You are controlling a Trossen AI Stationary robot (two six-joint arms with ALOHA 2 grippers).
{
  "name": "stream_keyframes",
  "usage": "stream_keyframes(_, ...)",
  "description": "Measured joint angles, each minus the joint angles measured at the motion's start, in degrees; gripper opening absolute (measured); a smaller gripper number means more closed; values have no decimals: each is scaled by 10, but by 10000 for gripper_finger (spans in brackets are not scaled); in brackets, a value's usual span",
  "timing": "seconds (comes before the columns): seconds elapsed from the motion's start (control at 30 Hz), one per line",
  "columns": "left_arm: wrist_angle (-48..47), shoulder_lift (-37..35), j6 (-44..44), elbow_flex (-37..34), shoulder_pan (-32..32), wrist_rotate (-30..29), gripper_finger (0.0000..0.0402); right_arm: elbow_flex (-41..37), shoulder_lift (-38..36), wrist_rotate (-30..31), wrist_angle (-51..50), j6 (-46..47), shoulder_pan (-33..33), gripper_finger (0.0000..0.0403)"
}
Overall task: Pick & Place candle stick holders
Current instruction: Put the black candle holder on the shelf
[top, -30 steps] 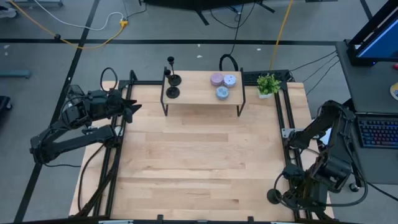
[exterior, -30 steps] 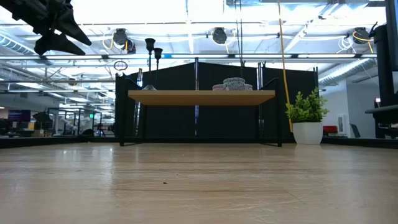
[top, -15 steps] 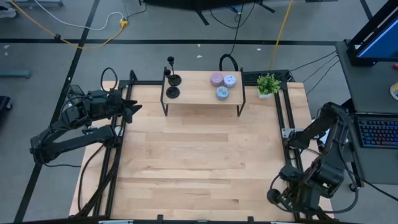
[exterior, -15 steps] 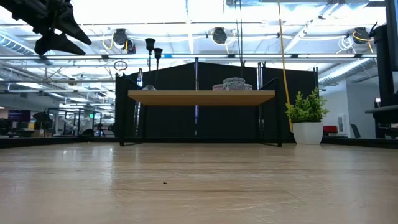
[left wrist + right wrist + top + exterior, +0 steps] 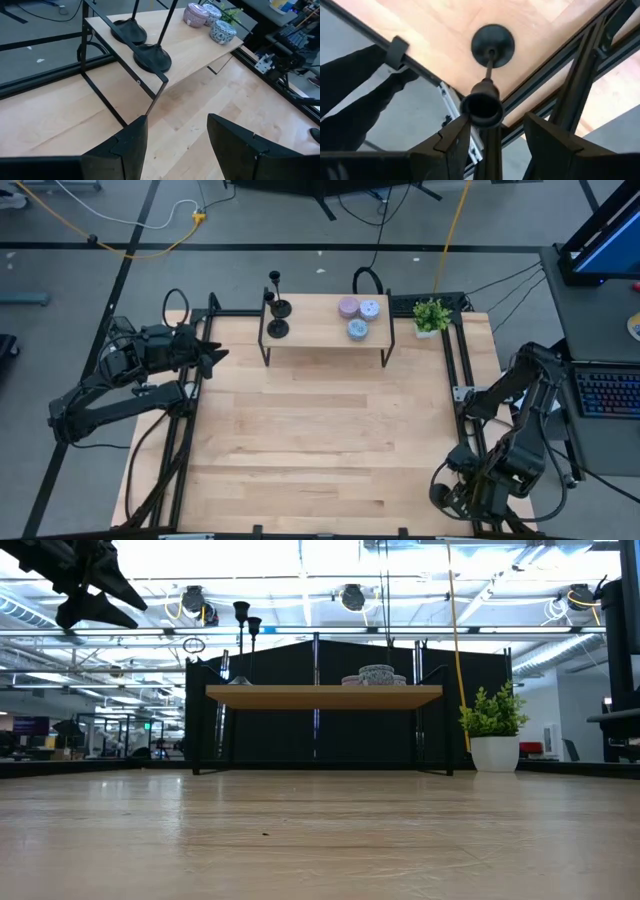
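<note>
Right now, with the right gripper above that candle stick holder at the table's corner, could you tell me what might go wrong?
1. The third holder stands at the table's very corner beside the frame rail; a nudge from the right gripper might tip it off.
2. The right gripper is directly over the cup, so descending off-centre could knock it.
3. The two holders on the shelf stand close together near its edge; the left gripper could bump them.

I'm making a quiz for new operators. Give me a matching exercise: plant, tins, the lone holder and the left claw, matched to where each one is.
Things:
1. plant
2. tins
3. lone holder
4. left claw

Places:
A. near right corner of the table
B. on the shelf
C. over the table's left edge
D. far right corner, beside the shelf

Pairs: 1-D, 2-B, 3-A, 4-C
</note>
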Motion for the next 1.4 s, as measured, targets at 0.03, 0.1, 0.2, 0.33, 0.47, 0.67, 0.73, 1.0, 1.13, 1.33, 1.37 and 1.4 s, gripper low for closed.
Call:
stream_keyframes(0.03, 0, 0, 0, 0, 0, 1, 212, -6, 0, -1, 3, 0, 0, 177)
stream_keyframes(0.1, 0, 0, 0, 0, 0, 1, 212, -16, 0, -12, 9, 0, 0, 175)
stream_keyframes(0.2, 0, 0, 0, 0, 0, 1, 212, -29, 0, -28, 12, 0, 0, 171)
stream_keyframes(0.33, 0, 0, -2, 0, 0, 1, 212, -50, 0, -28, 22, -7, 0, 166)
stream_keyframes(0.47, 0, 0, -3, 0, 0, 1, 212, -73, 0, -29, 55, -14, -1, 158)
stream_keyframes(0.67, 0, 0, -7, 0, 0, 26, 212, -92, -2, -29, 97, -13, -1, 108)
stream_keyframes(0.73, 0, 1, -16, 0, 0, 35, 212, -92, -2, -29, 97, -13, -3, 79)
stream_keyframes(1.0, 54, 33, -29, 0, -16, 82, 212, -94, -5, -30, 90, -55, -31, 17)
stream_keyframes(1.13, 120, 72, -30, 0, -49, 82, 212, -96, -16, -34, 86, -105, -66, 13)
stream_keyframes(1.33, 220, 142, -24, 0, -116, 82, 212, -96, -42, -25, 83, -213, -146, 12)
stream_keyframes(1.37, 233, 154, -24, 0, -129, 82, 212, -96, -45, -27, 84, -235, -160, 12)
stream_keyframes(1.4, 244, 165, -24, 0, -142, 81, 212, -96, -49, -27, 84, -258, -175, 12)
